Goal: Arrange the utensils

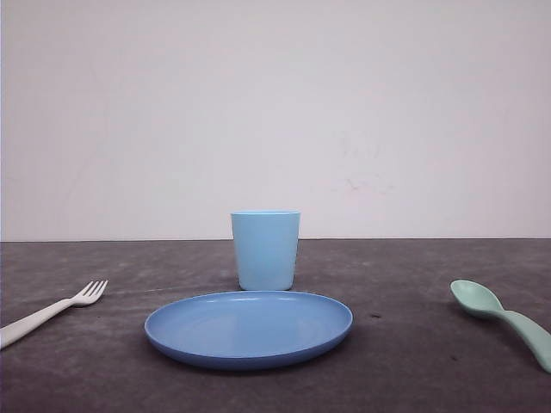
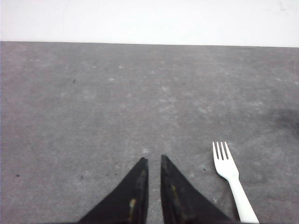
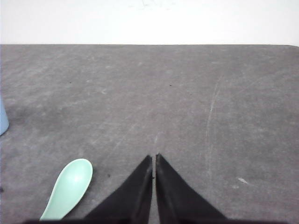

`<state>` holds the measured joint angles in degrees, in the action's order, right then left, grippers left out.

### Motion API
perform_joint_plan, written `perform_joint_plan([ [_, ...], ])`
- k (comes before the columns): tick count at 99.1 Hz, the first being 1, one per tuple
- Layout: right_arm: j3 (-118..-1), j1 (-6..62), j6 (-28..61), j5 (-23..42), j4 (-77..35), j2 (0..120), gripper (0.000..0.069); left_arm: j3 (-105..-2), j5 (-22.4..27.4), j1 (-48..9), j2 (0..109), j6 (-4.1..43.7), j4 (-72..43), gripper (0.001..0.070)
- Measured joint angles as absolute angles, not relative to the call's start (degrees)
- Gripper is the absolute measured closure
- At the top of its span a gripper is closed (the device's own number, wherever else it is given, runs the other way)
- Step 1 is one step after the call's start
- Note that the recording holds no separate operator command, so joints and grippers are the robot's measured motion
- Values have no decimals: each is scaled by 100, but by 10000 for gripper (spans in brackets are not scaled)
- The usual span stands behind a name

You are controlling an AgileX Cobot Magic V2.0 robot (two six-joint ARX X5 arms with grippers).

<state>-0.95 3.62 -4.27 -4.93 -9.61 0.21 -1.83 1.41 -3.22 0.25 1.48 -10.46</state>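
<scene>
A small white fork (image 1: 52, 311) lies on the dark table at the front left, tines pointing toward the plate. In the left wrist view the fork (image 2: 232, 180) rests just beside my left gripper (image 2: 153, 159), whose black fingers stand a narrow gap apart with nothing between them. A mint-green spoon (image 1: 504, 318) lies at the front right, bowl up. The right wrist view shows the spoon (image 3: 69, 186) lying beside my right gripper (image 3: 154, 157), which is shut and empty.
A round blue plate (image 1: 248, 327) sits at the table's centre front. A light blue cup (image 1: 265, 249) stands upright just behind it, its edge visible as the cup (image 3: 2, 117) in the right wrist view. A white wall rises behind the table.
</scene>
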Motion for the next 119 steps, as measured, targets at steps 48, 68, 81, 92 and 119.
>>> perform_joint_plan([
  [48, -95, 362, -429, -497, -963, 21, 677, -183, 141, -322, 25, 148, -1046, 686],
  [68, -95, 362, -469, -652, -965, 21, 677, -183, 143, -322, 25, 176, -1046, 686],
  [81, -95, 362, -578, -775, -948, 21, 677, -183, 143, -322, 25, 499, -1044, 686],
  [92, -108, 362, -904, -781, -915, 21, 680, -185, 150, -322, 25, 980, -869, 686],
  [119, -1616, 362, -1763, -797, -1330, 178, 681, -915, 655, -322, 80, 2097, -176, 686],
])
